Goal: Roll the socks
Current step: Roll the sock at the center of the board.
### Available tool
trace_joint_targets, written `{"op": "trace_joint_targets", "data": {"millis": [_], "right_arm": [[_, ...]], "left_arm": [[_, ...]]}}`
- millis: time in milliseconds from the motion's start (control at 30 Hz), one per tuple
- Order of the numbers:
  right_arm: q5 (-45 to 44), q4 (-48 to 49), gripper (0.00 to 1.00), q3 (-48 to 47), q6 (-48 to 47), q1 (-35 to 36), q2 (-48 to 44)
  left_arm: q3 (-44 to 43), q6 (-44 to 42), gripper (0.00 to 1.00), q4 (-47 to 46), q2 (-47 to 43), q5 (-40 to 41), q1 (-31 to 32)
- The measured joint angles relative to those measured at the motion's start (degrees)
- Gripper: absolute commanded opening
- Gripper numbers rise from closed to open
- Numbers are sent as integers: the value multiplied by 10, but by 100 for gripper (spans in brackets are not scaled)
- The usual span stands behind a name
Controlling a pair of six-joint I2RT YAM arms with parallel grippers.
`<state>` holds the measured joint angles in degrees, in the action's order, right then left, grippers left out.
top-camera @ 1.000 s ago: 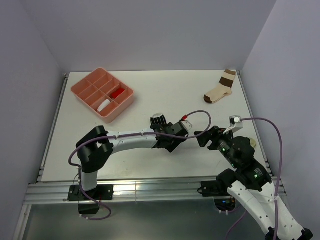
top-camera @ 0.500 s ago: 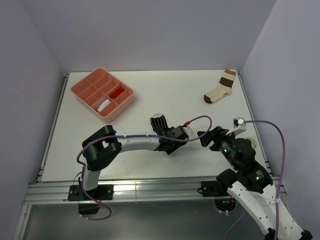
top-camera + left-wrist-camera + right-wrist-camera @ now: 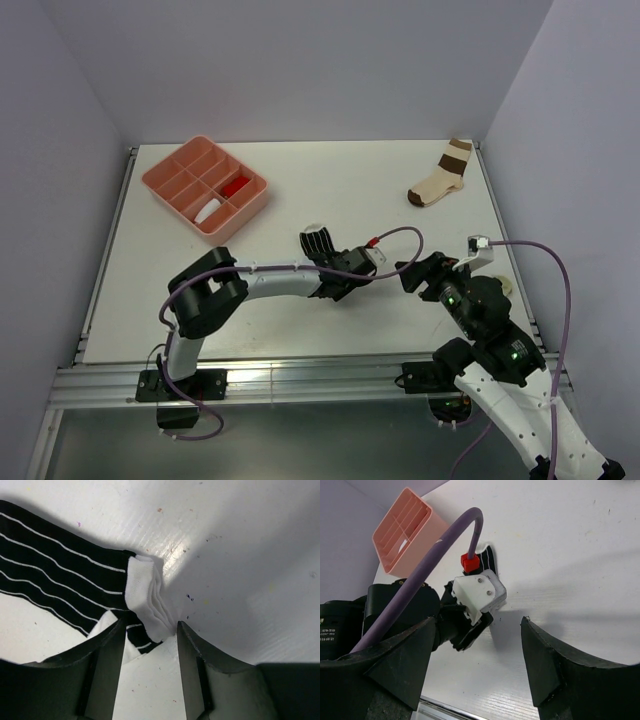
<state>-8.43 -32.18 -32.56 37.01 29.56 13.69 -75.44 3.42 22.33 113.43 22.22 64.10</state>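
Note:
The black-and-white thin-striped sock (image 3: pixel 316 241) lies flat near the middle of the table. In the left wrist view its striped body (image 3: pixel 60 575) runs up and left, and its folded white end (image 3: pixel 147 602) lies at my fingertips. My left gripper (image 3: pixel 325 258) (image 3: pixel 150 625) is open, low on the table, with one jaw on each side of that white end. My right gripper (image 3: pixel 408 272) (image 3: pixel 479 622) is open and empty, just right of the left wrist. A white roll (image 3: pixel 208 211) and a red-ended piece (image 3: pixel 236 186) lie in the pink tray's compartments.
The pink divided tray (image 3: pixel 248 215) stands at the back left and shows in the right wrist view (image 3: pixel 407 527). A cream sock with broad brown bands (image 3: pixel 441 176) lies at the back right. The left arm's purple cable (image 3: pixel 445 545) arcs between the two grippers.
The left wrist has shifted slightly left and closer to the striped sock, whose stripes now show flatter. The right gripper has edged a little to the right.

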Motion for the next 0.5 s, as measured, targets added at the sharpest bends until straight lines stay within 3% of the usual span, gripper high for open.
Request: {"op": "trace_joint_targets", "data": {"millis": [67,167,200,233,500], "right_arm": [[-2,1,76,0,0,0,2],[-4,9,76,0,0,0,10],[-6,12,76,0,0,0,14],[-6,15,76,0,0,0,16],[-9,31,76,0,0,0,30]], "left_arm": [[-2,1,41,0,4,1,-1],[-3,2,21,0,7,-2,-1],[-3,2,4,0,9,-3,-2],[-3,4,0,0,10,-3,-2],[-21,6,0,20,16,-17,-10]]}}
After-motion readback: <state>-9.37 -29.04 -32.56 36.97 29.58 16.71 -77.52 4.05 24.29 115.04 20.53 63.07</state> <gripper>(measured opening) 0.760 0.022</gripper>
